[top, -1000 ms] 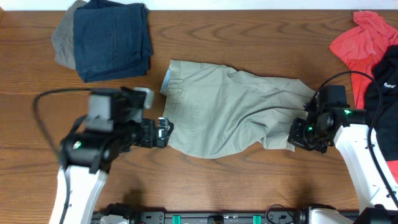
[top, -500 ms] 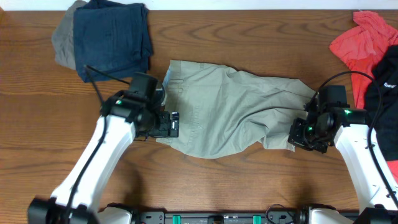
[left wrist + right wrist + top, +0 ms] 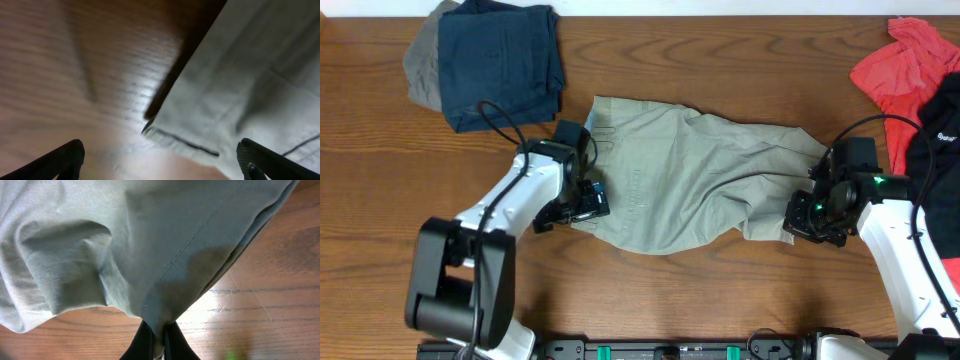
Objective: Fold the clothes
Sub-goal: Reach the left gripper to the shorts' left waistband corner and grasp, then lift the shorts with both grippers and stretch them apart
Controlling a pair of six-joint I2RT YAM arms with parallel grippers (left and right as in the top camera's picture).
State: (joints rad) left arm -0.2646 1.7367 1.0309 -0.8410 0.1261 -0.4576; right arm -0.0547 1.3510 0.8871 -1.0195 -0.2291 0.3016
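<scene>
The left pincer (image 3: 588,205) is hovering spread wide over a corner of the shorts (image 3: 690,175); the right pincer (image 3: 798,222) is pinching the opposite hem (fabric bunching there).

You have one pair of khaki shorts (image 3: 690,175) on one tabletop (image 3: 720,290); one folded navy garment (image 3: 500,60) (one grey garment (image 3: 420,65) peeks from beneath); one red shirt (image 3: 895,75); one black garment (image 3: 940,120); two grippers, the left gripper (image 3: 588,205) and the right gripper (image 3: 800,222).

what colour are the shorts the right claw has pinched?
The shorts are plain pale khaki-grey, with no print. They show clearest in the right wrist view.
</scene>
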